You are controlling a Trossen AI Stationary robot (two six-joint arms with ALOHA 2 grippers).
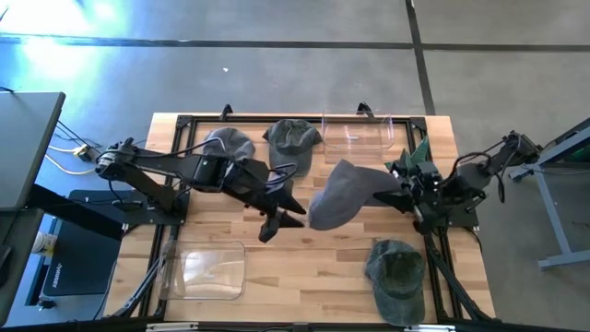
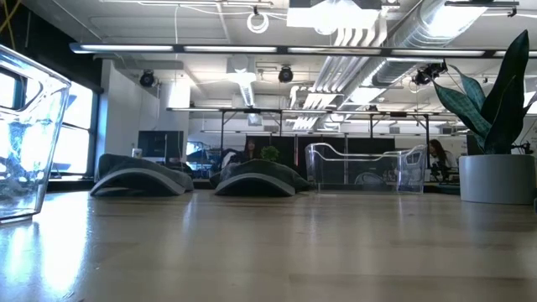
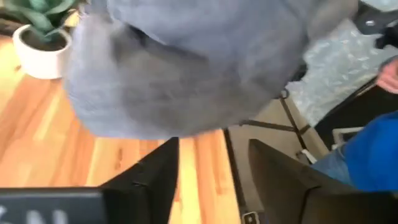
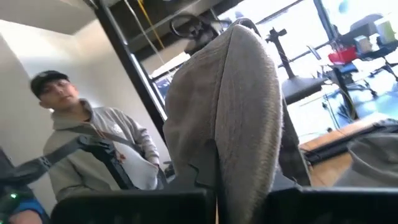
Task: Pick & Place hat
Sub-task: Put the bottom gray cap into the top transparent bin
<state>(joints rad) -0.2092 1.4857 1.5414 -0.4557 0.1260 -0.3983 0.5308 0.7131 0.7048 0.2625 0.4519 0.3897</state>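
Note:
A grey hat hangs in the air over the middle of the table, and my right gripper is shut on its right end. In the right wrist view the grey hat rises from between the fingers. My left gripper stands open just left of the hat. In its wrist view the grey hat fills the space beyond the left gripper, with nothing between the fingers. Another grey hat and a green hat rest on their brims at the far side. A second green hat lies near the front right. My right gripper pinches a bunched fold of the grey hat's cloth between its two fingers. It comes about level from the table's right side. The hat is lifted clear of the table and reaches out beyond the fingers toward the table's left.
A clear container stands at the far edge and another near the front left. A potted plant stands at the far right, close to my right arm. A person is beside the table.

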